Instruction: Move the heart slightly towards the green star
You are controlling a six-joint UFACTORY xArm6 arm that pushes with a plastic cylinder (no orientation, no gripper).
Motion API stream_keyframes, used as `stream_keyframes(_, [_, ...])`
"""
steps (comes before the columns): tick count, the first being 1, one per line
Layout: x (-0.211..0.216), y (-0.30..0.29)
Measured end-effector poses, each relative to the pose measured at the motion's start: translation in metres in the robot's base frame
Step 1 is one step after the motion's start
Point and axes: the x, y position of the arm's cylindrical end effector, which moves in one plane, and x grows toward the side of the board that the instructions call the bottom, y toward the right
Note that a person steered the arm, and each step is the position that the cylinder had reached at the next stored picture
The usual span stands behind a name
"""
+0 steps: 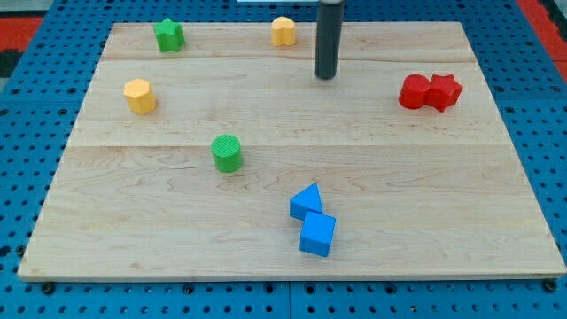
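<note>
The yellow heart (283,31) sits near the view's top edge of the wooden board, at the middle. The green star (168,35) lies at the top left, well to the heart's left. My tip (327,76) rests on the board to the right of the heart and a little below it, not touching it. The rod rises straight up out of the view's top.
A yellow hexagon (139,96) lies at the left. A green cylinder (227,152) stands left of centre. A red cylinder (413,92) and a red star (443,91) touch at the right. A blue triangle (306,202) and a blue cube (317,235) touch at the bottom centre.
</note>
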Motion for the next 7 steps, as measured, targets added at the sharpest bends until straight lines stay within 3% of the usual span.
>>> stream_keyframes(2, [-0.080,0.001])
stream_keyframes(7, [-0.082,-0.061])
